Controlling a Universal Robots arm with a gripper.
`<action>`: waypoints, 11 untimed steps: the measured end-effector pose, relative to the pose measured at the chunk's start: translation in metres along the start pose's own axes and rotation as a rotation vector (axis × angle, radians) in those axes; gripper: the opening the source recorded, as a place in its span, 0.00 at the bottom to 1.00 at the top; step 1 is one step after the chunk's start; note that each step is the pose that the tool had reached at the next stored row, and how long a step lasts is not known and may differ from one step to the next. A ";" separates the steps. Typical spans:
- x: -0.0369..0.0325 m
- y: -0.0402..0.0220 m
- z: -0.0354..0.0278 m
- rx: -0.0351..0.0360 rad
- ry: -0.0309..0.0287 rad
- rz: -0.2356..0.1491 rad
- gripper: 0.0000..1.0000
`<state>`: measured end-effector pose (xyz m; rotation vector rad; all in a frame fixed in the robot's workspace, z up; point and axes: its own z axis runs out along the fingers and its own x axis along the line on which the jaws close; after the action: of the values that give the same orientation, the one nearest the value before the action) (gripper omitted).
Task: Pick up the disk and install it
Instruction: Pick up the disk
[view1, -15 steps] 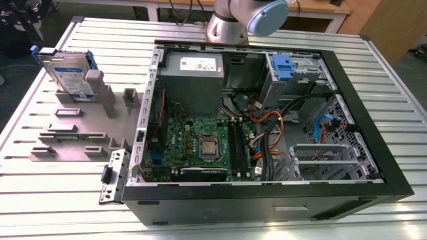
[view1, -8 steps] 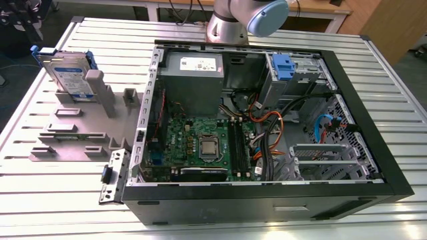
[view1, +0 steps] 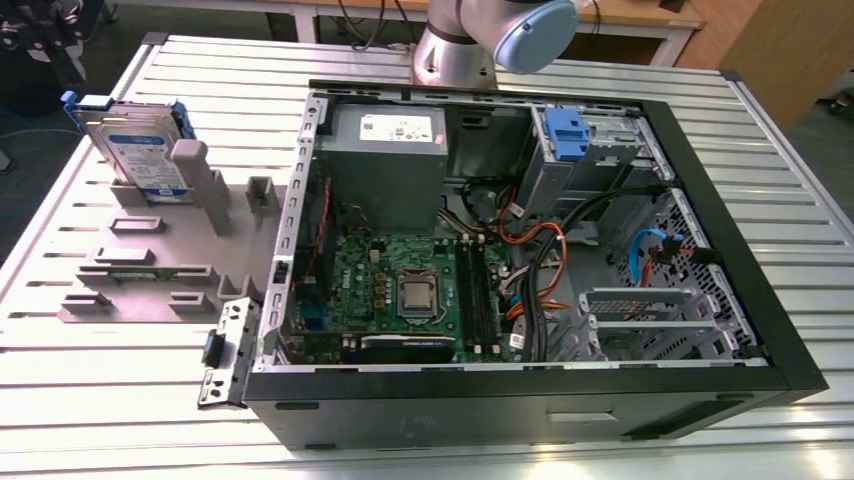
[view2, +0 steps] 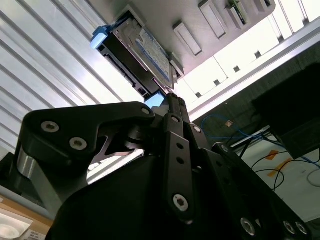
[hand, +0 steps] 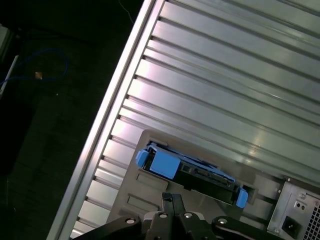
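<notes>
The disk (view1: 134, 150) is a silver drive with a blue-and-white label and a blue carrier frame. It stands on edge in a grey holder (view1: 147, 270) on the slatted table, at the exterior view's left. In both wrist views the disk (view2: 145, 55) (hand: 192, 172) lies just beyond the fingertips. My gripper (view2: 173, 100) (hand: 172, 199) is black, its fingers are pressed together with nothing between them, and it hangs apart from the disk.
An open computer case (view1: 747, 250) lies on the table at the exterior view's right, showing the motherboard (view1: 400, 280), a grey power supply (view1: 387, 150) and cables. A blue clip (view1: 567, 135) sits in the drive bay. The arm's joint (view1: 514, 30) rises behind the case.
</notes>
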<state>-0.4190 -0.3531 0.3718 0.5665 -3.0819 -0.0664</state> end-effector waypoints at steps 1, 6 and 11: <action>0.0000 0.0000 0.0000 0.0000 0.0003 -0.006 0.11; 0.0000 0.0000 0.0000 -0.0001 0.0021 -0.049 0.11; 0.0000 0.0000 0.0000 0.0000 0.0043 -0.099 0.11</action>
<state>-0.4190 -0.3531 0.3719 0.7177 -3.0481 -0.0657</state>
